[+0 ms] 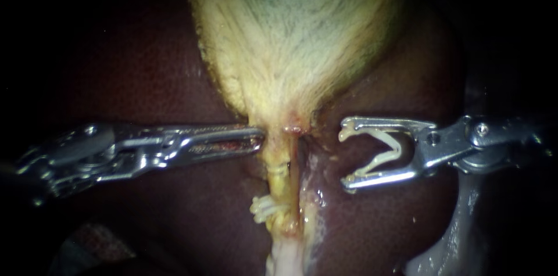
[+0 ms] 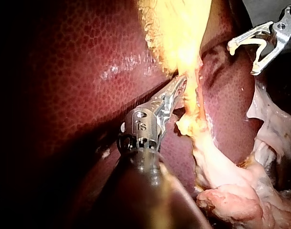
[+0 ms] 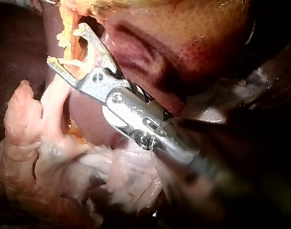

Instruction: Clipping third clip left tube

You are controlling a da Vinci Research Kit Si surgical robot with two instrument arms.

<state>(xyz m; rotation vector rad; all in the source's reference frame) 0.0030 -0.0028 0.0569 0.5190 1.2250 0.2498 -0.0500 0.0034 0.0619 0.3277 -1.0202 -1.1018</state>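
The yellow-green gallbladder (image 1: 290, 32) narrows to a neck at mid view. Below it runs the yellow left tube (image 1: 280, 182), with a thin clip (image 1: 278, 167) and a white clip (image 1: 266, 209) across it. My left instrument (image 1: 260, 135) lies level, its jaws together, pinching the neck's left edge; the left wrist view shows it (image 2: 180, 86) at the yellow tissue. My right instrument (image 1: 343, 157) stands right of the tubes and apart from them. Its jaws are spread wide around an open white clip (image 1: 381, 157), also seen in its own wrist view (image 3: 67, 44).
Dark red liver (image 1: 145, 78) surrounds the gallbladder on both sides. A darker strand (image 1: 308, 206) runs just right of the left tube. Pale fatty tissue (image 3: 112, 176) lies under the right instrument. Whitish tissue lies at the lower right.
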